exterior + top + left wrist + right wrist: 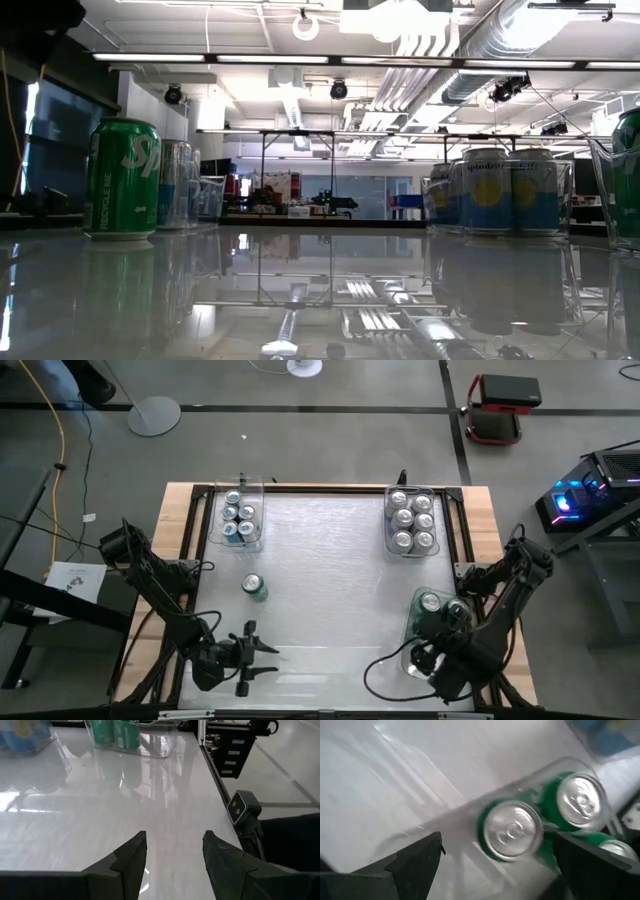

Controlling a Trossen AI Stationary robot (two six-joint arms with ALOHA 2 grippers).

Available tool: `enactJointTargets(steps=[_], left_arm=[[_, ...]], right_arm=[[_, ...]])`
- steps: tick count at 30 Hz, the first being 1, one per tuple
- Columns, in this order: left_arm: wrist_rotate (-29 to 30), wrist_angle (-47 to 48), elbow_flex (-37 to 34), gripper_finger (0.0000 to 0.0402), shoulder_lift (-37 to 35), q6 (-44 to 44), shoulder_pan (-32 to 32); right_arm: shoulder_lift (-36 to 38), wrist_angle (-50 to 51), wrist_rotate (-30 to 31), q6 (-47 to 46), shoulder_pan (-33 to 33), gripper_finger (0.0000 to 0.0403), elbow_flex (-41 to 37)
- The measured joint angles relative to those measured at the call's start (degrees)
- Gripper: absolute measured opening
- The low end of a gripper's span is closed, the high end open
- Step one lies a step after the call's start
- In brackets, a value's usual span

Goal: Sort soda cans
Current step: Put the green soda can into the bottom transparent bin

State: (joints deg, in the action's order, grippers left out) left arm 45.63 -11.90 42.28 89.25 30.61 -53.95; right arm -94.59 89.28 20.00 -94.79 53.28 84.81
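High view: table (330,575) carried three clear bins. Far-left bin (239,515) held about five cans (241,513), teal-sided with silver tops. Far-right bin (412,520) held six silver-topped cans (404,518), packed close. Near-right bin (432,632) held green cans (431,603), at least two showing, the rest hidden under the right arm. One loose green can (254,587) stood upright on the bare table, below the far-left bin, well apart from every bin. Left gripper (262,658) rested near the table's front edge, fingers parted and holding nothing. Right gripper (420,657) hung over the near-right bin

Low view: loose green can (121,179) upright at left, bin with cans (178,183) just behind it. Bin of blue cans with yellow circles (505,191) at right. Green can (628,180) behind a clear wall at the right edge

Left wrist view: left gripper (174,851), fingers moderately apart over bare table, empty. Bin of green cans (131,737) beyond; blue cans (22,735) in another bin

Right wrist view: right gripper (497,852), fingers spread wide above the bin wall (555,767). Three green cans inside, nearest can (510,830) between the fingers, none gripped
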Motion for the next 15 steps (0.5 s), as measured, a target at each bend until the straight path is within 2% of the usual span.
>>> enactJointTargets(steps=[2, 4, 8, 10, 12, 15], left_arm=[[0.27, -0.04, 0.03, 0.0174, 0.0, -2.41, -0.27], [2.85, 0.17, 0.83, 0.0174, -0.01, -5.4, -0.84], [7.04, 3.87, 4.85, 0.0174, -1.71, -13.47, -1.93], [7.02, 11.14, 8.25, 0.0174, -3.79, -15.13, -2.78], [5.83, 22.81, 12.49, 0.0174, -6.36, -13.31, -4.31], [-1.72, 44.11, 20.63, 0.0174, -9.39, -7.39, -5.91]], right_arm=[[0.0, -2.56, 2.78, -0.83, -0.34, 0.0365, 1.31], [-0.18, -8.41, 8.65, -0.43, -1.18, 0.0365, 2.33], [-2.67, -25.85, 18.05, 12.11, -4.13, 0.0365, 3.69], [-4.47, -36.32, 20.59, 21.61, -5.91, 0.0365, 3.99], [-6.57, -48.48, 22.07, 32.55, -8.02, 0.0365, 4.11], [-10.2, -63.55, 21.7, 47.92, -11.14, 0.0365, 4.16]])
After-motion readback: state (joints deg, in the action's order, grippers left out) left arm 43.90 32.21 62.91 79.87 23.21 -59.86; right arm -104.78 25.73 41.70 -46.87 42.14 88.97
